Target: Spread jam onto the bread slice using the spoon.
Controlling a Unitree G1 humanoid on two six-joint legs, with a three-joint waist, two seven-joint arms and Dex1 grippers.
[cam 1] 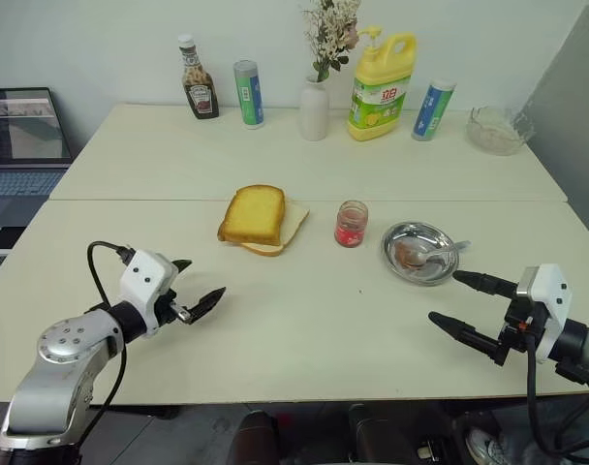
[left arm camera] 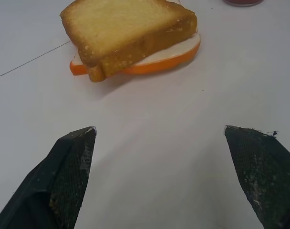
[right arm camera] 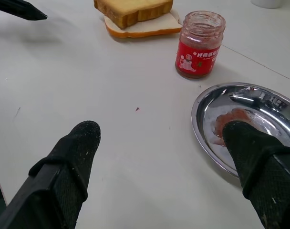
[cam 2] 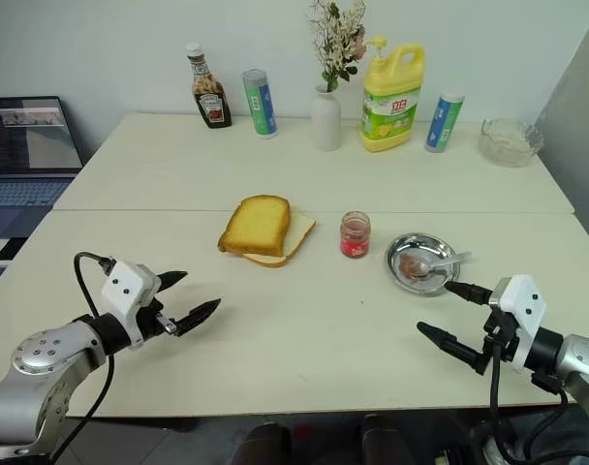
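Bread slice (cam 1: 253, 215): thick, golden, toasted; stacked on a thinner pale slice (cam 1: 291, 229) at mid-worktop, left of the jar
Jam (cam 1: 352, 224): small clear jar, red label, lid off; upright between bread and steel dish, touching neither
Spoon (cam 1: 440, 254): shiny teaspoon, bowl resting in the round steel dish (cam 1: 409, 237), handle angled out over the rim toward the right
Worktop (cam 1: 304, 320): pale, matte, bare between pincers and task things
Left pincer (cam 1: 191, 292): spread wide, empty, hovering near the front edge, aimed at the bread, well apart from it
Right pincer (cam 1: 464, 302): spread wide, empty, just short of the dish, one finger pointing toward the spoon handle
Handling, spoon: judged light, stiff, slick metal; likely to slide or pivot if pinched near the bowl; best taken mid-handle where it overhangs the rim
Handling, jar: judged rigid, fragile glass, smooth sides, light enough to tip under a dipping spoon; steadying around the labelled body advised
Handling, bread: judged light, soft-crumbed, free to shift on the lower slice under a sideways spoon stroke
Head views: full layout, plus the back row of brown sauce bottle (cam 1: 197, 79), vase (cam 1: 314, 109), yellow detergent bottle (cam 1: 382, 85)
Right wrist view: reddish smear (right arm camera: 233, 120) inside the dish, open jar mouth, other pincer's fingertip at a corner
Left wrist view: orange-tinted crust of the lower slice (left arm camera: 150, 64), porous toasted edge
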